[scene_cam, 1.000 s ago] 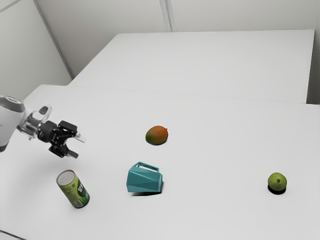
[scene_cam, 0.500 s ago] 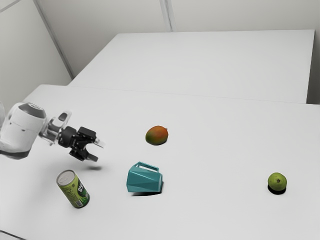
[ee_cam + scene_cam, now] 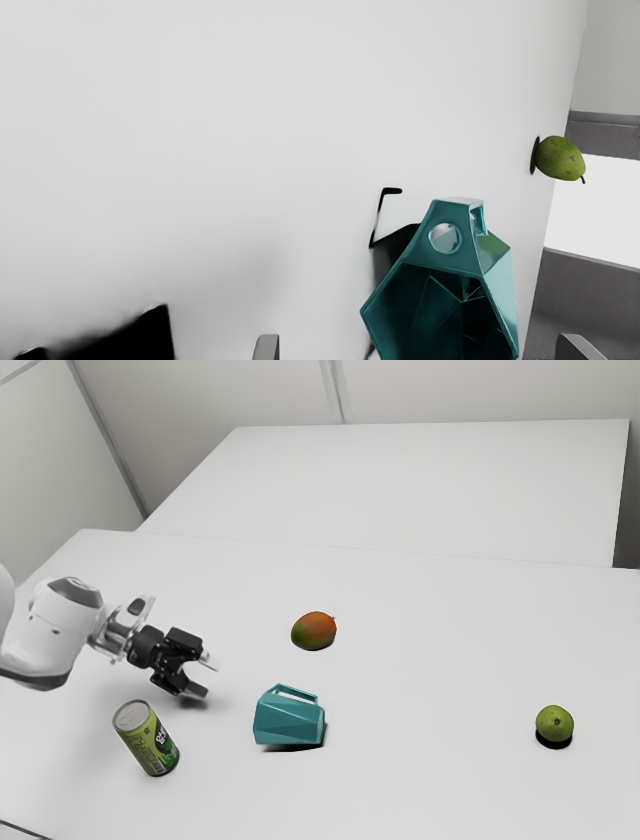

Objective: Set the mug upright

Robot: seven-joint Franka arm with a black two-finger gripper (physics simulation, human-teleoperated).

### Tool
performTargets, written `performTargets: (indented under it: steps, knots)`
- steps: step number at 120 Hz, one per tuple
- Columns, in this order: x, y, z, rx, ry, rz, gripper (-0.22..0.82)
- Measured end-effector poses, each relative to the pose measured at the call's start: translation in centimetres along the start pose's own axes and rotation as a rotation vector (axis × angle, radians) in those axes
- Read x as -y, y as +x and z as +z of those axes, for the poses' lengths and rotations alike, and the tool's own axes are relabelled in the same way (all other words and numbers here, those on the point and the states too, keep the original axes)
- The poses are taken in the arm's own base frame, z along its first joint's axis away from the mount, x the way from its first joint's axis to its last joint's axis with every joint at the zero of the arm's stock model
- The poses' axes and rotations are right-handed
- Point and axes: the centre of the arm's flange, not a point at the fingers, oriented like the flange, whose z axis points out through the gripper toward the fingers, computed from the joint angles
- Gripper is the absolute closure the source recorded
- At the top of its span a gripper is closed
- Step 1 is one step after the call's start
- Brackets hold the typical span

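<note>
The teal mug (image 3: 289,717) lies on its side on the table, its handle uppermost in the exterior view. My gripper (image 3: 208,677) hangs above the table on the mug's exterior-view left, apart from it. In the wrist view the mug (image 3: 445,280) faces the hand with its dark hollow opening, and part of its rim runs past the picture's edge. The gripper (image 3: 417,347) is open, its two fingertips wide apart with the mug beyond them and no contact to be seen.
A green can (image 3: 147,738) stands near the gripper, toward the exterior view's bottom. An orange-green mango (image 3: 314,630) rests beyond the mug. Far to the exterior view's right is a green pear (image 3: 555,723), and the white table (image 3: 430,660) carries them all.
My gripper has travelled toward the exterior view's right and lower, closer to the mug, slowing over the last half second. Mug, can and fruit have stayed put.
</note>
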Motion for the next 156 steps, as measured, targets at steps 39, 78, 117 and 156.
performTargets:
  steps: [39, 78, 117, 156]
  knots:
    - [-0.8, -2.0, 2.3, 0.057, -0.002, 0.012, 0.00]
    - [-3.5, -1.6, 4.8, 0.101, 0.009, 0.052, 0.01]
    - [-6.7, -2.0, 8.8, 0.132, -0.005, 0.047, 0.03]
    - [-8.9, -2.3, 11.6, 0.140, -0.023, 0.030, 0.04]
